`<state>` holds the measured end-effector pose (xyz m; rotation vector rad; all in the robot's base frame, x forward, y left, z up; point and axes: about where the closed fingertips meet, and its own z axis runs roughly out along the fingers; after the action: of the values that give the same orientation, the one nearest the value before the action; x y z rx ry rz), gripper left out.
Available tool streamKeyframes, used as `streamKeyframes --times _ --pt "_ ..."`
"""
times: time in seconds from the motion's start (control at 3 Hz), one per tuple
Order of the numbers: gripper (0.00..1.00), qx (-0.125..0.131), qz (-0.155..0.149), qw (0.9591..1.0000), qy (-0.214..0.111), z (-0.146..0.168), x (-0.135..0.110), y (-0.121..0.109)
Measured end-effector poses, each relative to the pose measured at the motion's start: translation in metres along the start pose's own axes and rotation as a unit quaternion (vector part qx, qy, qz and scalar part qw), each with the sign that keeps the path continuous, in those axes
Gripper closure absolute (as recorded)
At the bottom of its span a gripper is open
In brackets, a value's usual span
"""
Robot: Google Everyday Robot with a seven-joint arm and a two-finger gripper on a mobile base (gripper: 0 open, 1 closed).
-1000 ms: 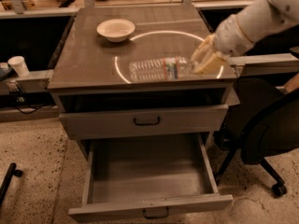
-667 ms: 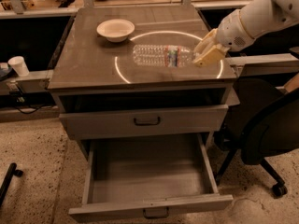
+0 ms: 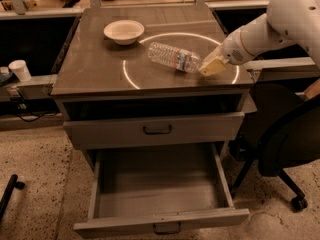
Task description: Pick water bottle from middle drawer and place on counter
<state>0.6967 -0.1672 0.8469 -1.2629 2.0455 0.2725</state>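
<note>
Sitting far to the left of the fingers, a small white cup [image 3: 20, 69] rests on a low ledge beside the cabinet. Closer in, a pale bowl [image 3: 123, 31] stands on the counter [image 3: 90, 66], up and to the left of the fingers. A thin bright ring of light [image 3: 124, 71] runs across the counter. The water bottle [image 3: 174, 57] lies on its side over that ring. Its fat end points toward the bowl and its cap end is right at the fingers. I cannot tell if it touches the counter. The gripper [image 3: 205, 68] is over the right side of the counter, and its tan fingers [image 3: 215, 66] are opening around the bottle's cap end. Below the fingers and a bit left, a tall-fronted drawer [image 3: 155, 129] is pushed in. Lower down, another drawer [image 3: 160, 191] is pulled out and its grey inside shows. To the right of the fingers and lower, a black chair [image 3: 285, 149] stands on the floor.
</note>
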Motion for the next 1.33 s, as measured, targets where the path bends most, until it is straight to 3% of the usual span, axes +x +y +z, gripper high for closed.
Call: streamKeyframes --times 0.33,1.0,1.33 --pt "0.54 0.028 0.023 0.9992 0.015 0.0119 0.0050 0.0025" --pt "0.07 0.028 0.028 0.9991 0.015 0.0156 0.0064 0.0035" --pt "0.00 0.028 0.028 0.9991 0.015 0.0156 0.0064 0.0035"
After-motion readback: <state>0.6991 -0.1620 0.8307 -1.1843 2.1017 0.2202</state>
